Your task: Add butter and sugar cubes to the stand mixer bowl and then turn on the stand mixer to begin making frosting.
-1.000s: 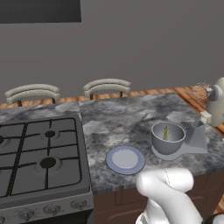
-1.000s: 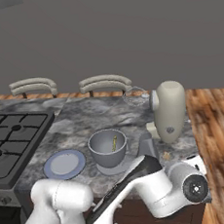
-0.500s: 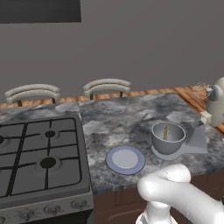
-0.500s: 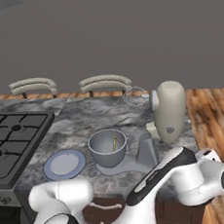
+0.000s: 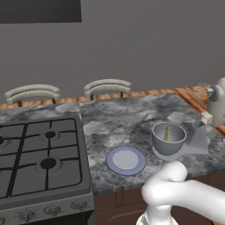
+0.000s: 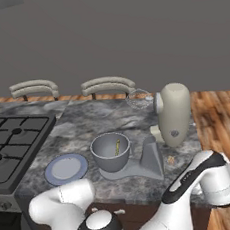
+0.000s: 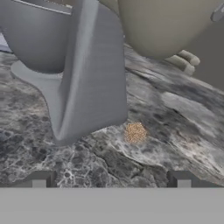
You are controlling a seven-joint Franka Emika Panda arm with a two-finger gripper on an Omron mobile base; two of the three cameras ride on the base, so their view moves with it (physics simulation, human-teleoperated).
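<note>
The stand mixer bowl [image 6: 111,151] sits on the stand mixer's flat grey base [image 6: 138,171], and the yellow butter [image 6: 117,147] stick leans inside it. Beside it rise the grey column [image 7: 89,65] and the cream-beige mixer head [image 6: 174,113] with its wire whisk [image 6: 138,98]. A small brown speckled sugar cube [image 7: 135,132] lies on the marble counter just right of the column's foot, also seen as a sugar cube [image 6: 170,159] from the right base. My gripper [image 7: 110,181] hovers low over the counter in front of the cube, open, with nothing between its fingertips [image 7: 39,179].
A blue-rimmed plate [image 5: 125,159] lies bare left of the bowl. The gas stove [image 5: 39,158] takes up the counter's left end. A pale chair back shows past the mixer head. Two chair backs [image 5: 107,86] stand behind the counter. The counter's right edge is close to the mixer.
My arm has swung to the right and come down toward the counter's front corner by the mixer. The bowl, butter, plate and mixer have stayed put.
</note>
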